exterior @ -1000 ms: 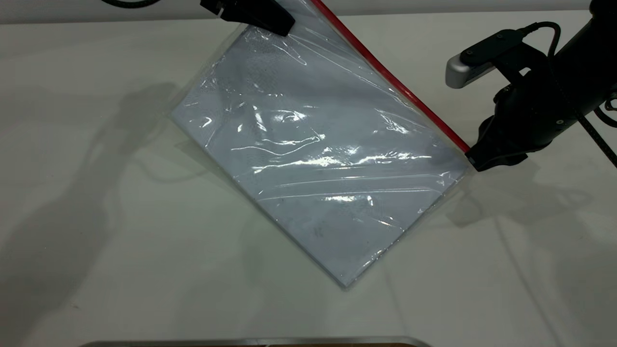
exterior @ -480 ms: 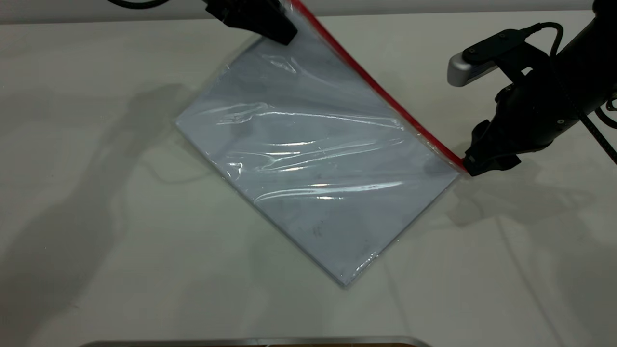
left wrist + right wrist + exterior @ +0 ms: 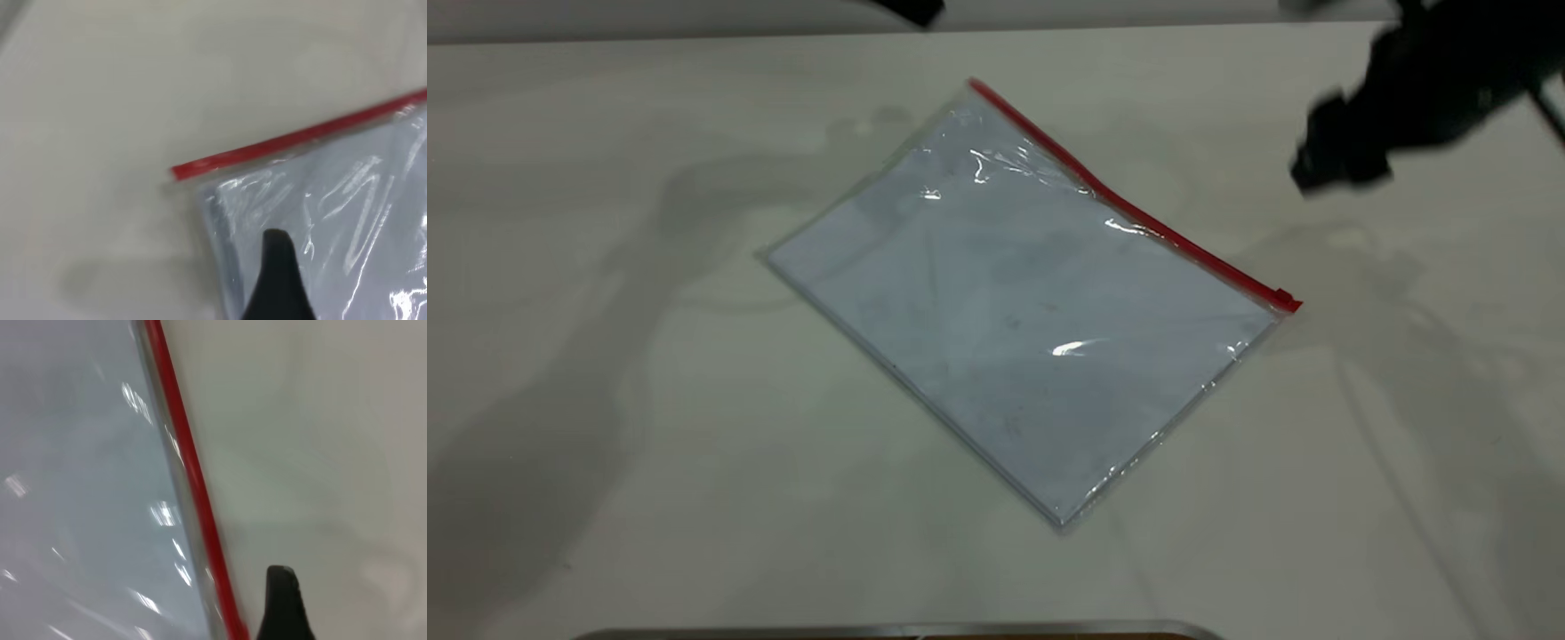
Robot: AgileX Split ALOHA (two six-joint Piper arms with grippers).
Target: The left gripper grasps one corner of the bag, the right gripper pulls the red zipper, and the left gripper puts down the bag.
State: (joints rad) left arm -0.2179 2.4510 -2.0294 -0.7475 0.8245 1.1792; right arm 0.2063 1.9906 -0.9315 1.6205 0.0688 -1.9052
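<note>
bag (image 3: 1023, 311) text: none can be read
red zipper (image 3: 1138, 218) markings: none seen
table (image 3: 605, 400) labels: nothing spotted, tbh

Both arms are black, each claw (image 3: 279, 280) finger tapered.

Both grippers blurred or cropped

The left gripper (image 3: 914, 9) is mostly cut off at the worktop's far edge. The right gripper (image 3: 1343, 156), near the far right corner, is motion-blurred, its jaws unreadable. Each wrist view shows only one dark fingertip (image 3: 279, 280).
</note>
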